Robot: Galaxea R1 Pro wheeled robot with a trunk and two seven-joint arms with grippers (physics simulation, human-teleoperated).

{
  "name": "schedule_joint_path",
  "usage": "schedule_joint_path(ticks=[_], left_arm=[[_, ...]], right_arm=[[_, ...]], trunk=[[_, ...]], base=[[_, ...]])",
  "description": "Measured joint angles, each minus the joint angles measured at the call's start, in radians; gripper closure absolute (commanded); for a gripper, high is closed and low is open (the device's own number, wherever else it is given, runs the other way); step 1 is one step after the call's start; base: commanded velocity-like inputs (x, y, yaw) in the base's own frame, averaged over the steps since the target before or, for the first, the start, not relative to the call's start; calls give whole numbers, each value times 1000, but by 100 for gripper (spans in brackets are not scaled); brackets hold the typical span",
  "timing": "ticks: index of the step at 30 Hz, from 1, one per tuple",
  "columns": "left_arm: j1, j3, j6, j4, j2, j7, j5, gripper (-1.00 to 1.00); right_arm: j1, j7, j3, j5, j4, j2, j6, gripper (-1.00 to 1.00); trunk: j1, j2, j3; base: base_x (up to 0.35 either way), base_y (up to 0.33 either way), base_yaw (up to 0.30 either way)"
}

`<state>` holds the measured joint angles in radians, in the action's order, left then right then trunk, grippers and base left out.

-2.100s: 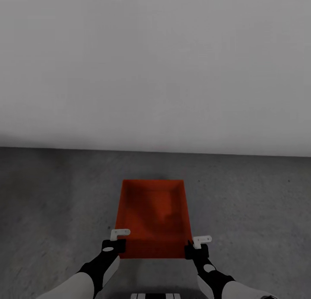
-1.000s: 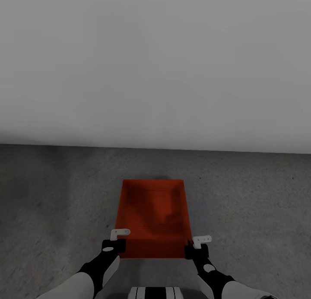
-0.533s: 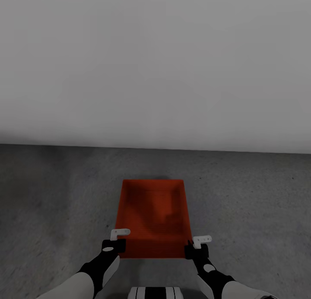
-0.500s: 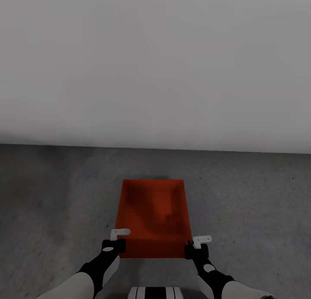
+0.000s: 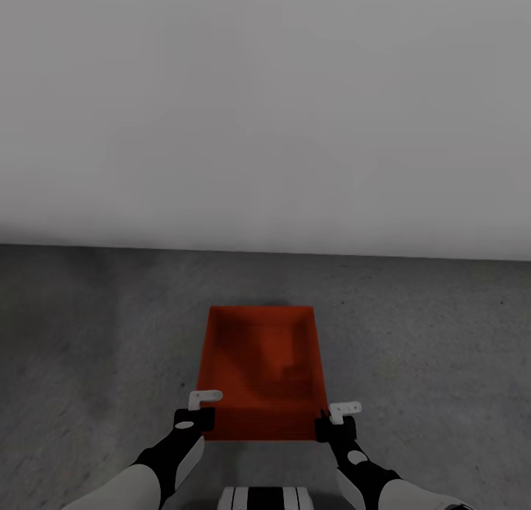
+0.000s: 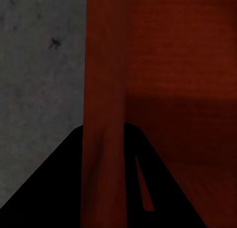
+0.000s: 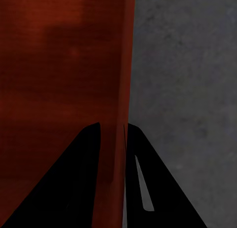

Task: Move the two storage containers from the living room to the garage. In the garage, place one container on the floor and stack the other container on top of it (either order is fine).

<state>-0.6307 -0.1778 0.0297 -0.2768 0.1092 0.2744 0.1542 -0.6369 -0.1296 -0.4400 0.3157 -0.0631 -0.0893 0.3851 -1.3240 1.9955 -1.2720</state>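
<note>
One orange-red storage container [image 5: 262, 362] lies lengthwise in front of me over the dark grey concrete floor [image 5: 88, 348] of the garage. I cannot tell whether it rests on the floor. My left gripper [image 5: 198, 414] is shut on its left wall at the near corner. My right gripper [image 5: 333, 420] is shut on its right wall at the near corner. In the left wrist view the thin red wall [image 6: 106, 65] runs between the black fingers [image 6: 59, 183]. In the right wrist view the wall [image 7: 126, 65] is pinched between the fingers [image 7: 74, 183] in the same way.
A plain pale grey wall [image 5: 265, 112] stands straight ahead, meeting the floor a short way beyond the container. Bare concrete stretches to the left and to the right [image 5: 442, 348] of the container. My base [image 5: 265, 499] shows at the bottom edge.
The line where wall meets floor sits slightly higher than two seconds ago, so the view has shifted a little. The container and both grippers hold the same places.
</note>
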Motion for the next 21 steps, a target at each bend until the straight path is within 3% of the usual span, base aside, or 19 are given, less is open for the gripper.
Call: schedule_joint_path(ticks=[12,21], left_arm=[[0,0,0,0,0,0,0,100],[0,1,0,0,0,0,0,100]], right_arm=[[0,0,0,0,0,0,0,100],[0,0,-1,0,-1,0,0,100]], trunk=[[-46,84,-38],[-46,84,-38]], base=[[0,0,0],[0,0,0]])
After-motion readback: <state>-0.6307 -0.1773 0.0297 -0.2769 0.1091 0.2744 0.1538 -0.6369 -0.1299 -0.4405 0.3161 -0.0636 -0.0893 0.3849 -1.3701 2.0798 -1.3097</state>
